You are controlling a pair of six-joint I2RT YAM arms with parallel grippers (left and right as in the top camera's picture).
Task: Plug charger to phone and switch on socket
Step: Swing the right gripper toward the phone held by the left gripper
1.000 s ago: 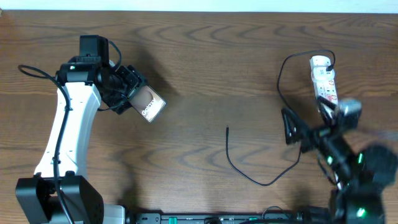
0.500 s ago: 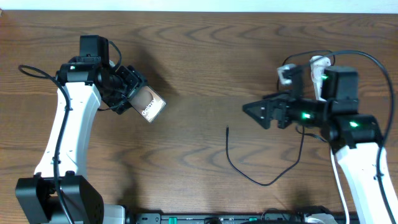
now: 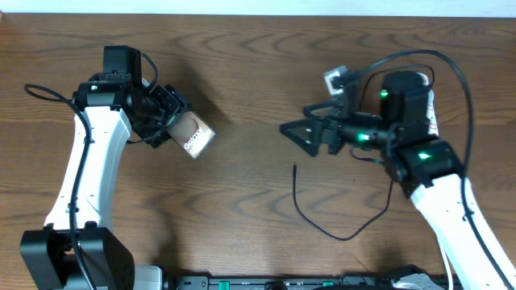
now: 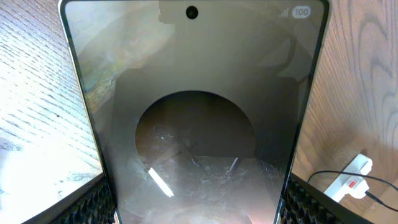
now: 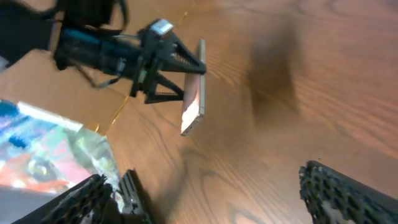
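Observation:
My left gripper (image 3: 177, 126) is shut on the bronze-brown phone (image 3: 196, 137) and holds it tilted above the table at the left. The phone's dark screen fills the left wrist view (image 4: 196, 106); the right wrist view shows it edge-on (image 5: 194, 87). My right gripper (image 3: 297, 133) is open and empty, above the table's middle and pointing left toward the phone. The black charger cable (image 3: 339, 235) lies looped on the table; its plug tip (image 3: 295, 167) is just below the right gripper. The white socket is mostly hidden under the right arm; it shows in the left wrist view (image 4: 351, 180).
The wooden table (image 3: 258, 72) runs to a white wall at the back. In the right wrist view, a cardboard surface and colourful packaging (image 5: 43, 149) lie beyond the table on the left. Arm cables arc above the right arm (image 3: 451, 76).
The right arm has swung up from the front right, then left across the socket to the table's middle, its gripper open. The left arm and phone have not moved.

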